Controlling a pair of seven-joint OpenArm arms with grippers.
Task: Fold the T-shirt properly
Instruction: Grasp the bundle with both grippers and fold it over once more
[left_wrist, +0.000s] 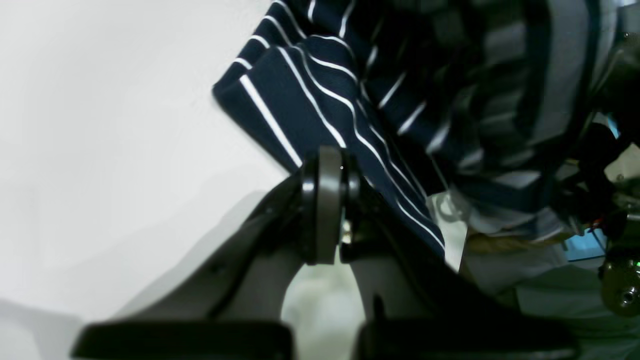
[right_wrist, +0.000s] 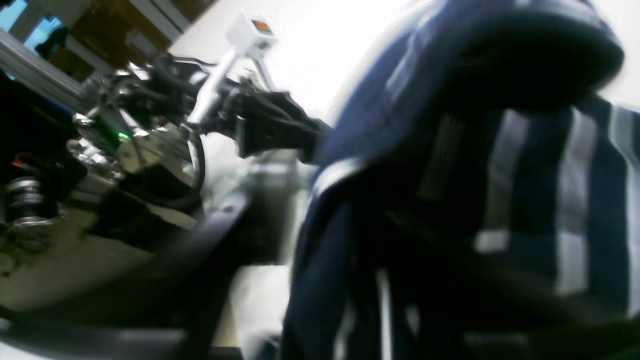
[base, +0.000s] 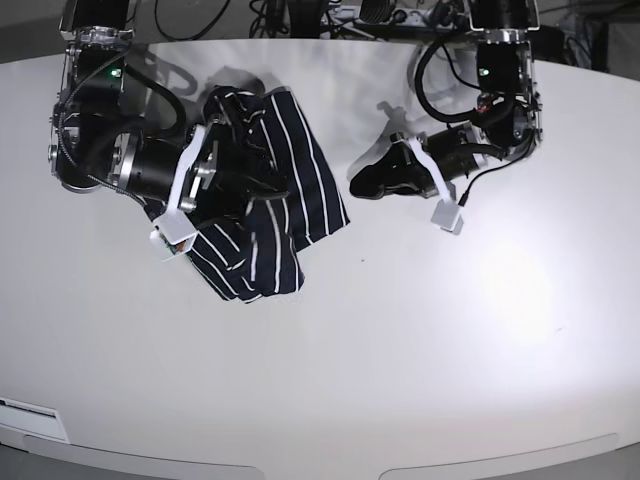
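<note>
**Striped T-shirt bunched beside the right arm, left arm apart**

The T-shirt (base: 270, 195) lies crumpled on the white table (base: 400, 340), toward the far left of the base view. Its navy cloth with thin white stripes is heaped in uneven folds; one flap spreads out to the right with its stripes running lengthwise, and a lower lobe bulges toward the near edge of the table.

The right gripper (base: 245, 185) is above the heap, its fingers in view over the cloth. In the right wrist view the fabric fills most of the picture in a blur, close against the fingers, and whether the jaws stand apart or pinch any cloth cannot be told. The arm's black body and its white wrist camera mount (base: 172, 238) are over the shirt's left side.

The left gripper (left_wrist: 327, 165) has its fingers pressed together, holding nothing. In its wrist view, a folded corner of the shirt lies just beyond the fingertips. From the base view it hovers just right of the shirt's spread flap, above bare table.

Cables (base: 300, 15) crowd the far edge of the table.
</note>
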